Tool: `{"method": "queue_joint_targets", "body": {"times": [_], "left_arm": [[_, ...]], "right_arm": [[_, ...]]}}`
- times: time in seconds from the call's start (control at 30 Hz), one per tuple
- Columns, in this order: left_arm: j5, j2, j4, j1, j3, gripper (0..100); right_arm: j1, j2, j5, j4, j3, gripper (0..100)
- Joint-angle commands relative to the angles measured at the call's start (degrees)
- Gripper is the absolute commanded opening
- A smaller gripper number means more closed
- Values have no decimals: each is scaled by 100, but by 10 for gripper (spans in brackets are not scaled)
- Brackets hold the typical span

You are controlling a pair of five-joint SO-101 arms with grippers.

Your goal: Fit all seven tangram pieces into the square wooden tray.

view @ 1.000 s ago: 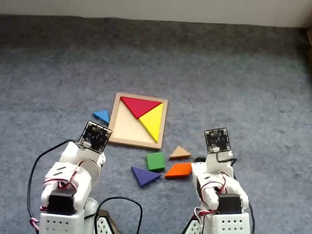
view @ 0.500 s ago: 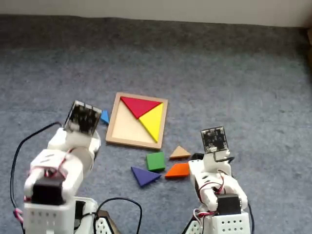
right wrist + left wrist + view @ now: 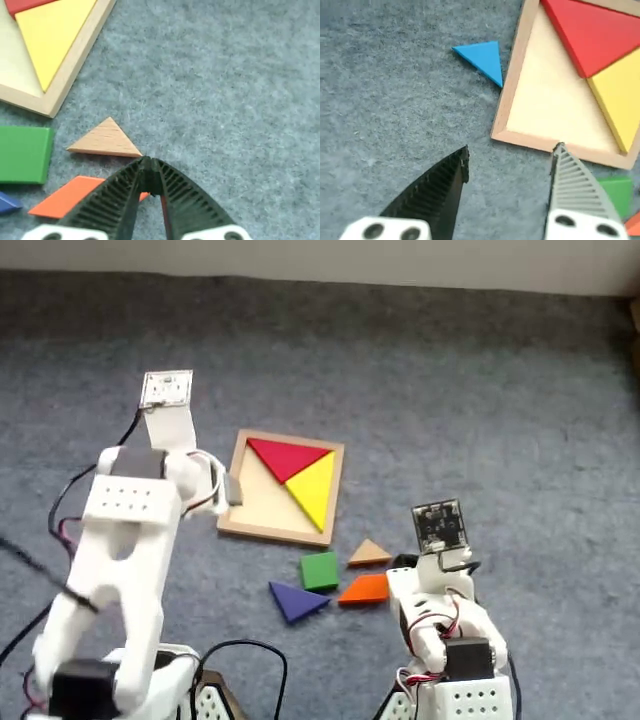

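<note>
The left gripper (image 3: 512, 149) is hanging wide open near the blue triangle (image 3: 482, 57), which is lying just outside the tray (image 3: 275, 532) at mid-frame in the high view, probably lining up a grasp, while the right gripper (image 3: 151, 162) is sitting pinched shut, apparently empty, above the orange piece (image 3: 65, 196).

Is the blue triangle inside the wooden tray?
No, the blue triangle lies on the grey carpet, just outside the rim of the wooden tray.
</note>
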Motion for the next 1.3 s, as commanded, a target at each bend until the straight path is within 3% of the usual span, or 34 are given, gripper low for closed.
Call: {"method": "queue_joint_targets", "body": {"times": [0.0, 0.23, 0.6, 0.83, 1.07, 1.27], "left_arm": [[791, 927, -466, -207, -593, 274], [1248, 2149, -1108, -813, -1077, 274], [1284, 3512, -1081, -796, -2158, 273], [1248, 4637, -1055, -804, -3284, 174], [1248, 5200, 26, -796, -4198, 162], [1240, 5323, 343, -796, -4497, 161]], "right_arm": [[-13, -40, -18, -136, 804, 4], [-13, -40, -18, -136, 804, 4], [-13, -40, -18, -136, 804, 4], [-13, -40, -18, -136, 804, 4], [-13, -40, -18, -136, 804, 5], [-13, -40, -18, -136, 804, 5]]}}
